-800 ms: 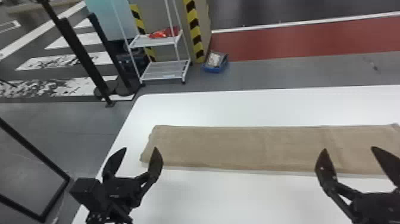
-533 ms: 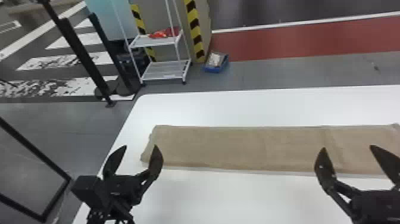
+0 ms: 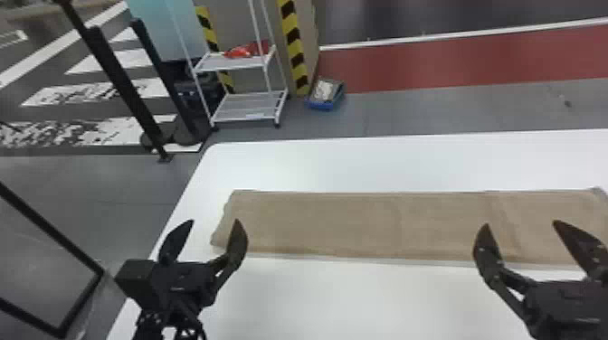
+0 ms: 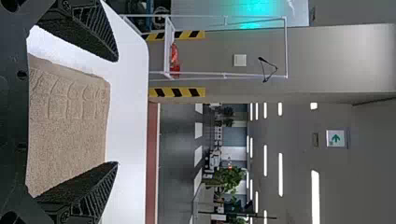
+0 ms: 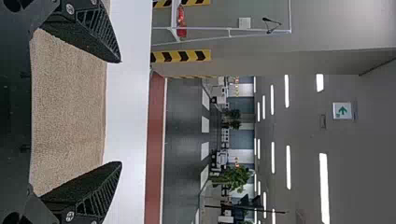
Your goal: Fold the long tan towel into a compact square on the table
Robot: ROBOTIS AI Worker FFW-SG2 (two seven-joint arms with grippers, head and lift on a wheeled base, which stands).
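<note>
The left gripper has its two fingers spread wide with nothing held between them, and just beyond it begins the left end of the tan towel, which lies flat as a long strip on the white table. The right gripper is also wide open and empty, with the towel running on past it to the right. Farther off, beyond the left gripper, a white rack stands on the floor.

The white table bears a seemingly flat towel.
</note>
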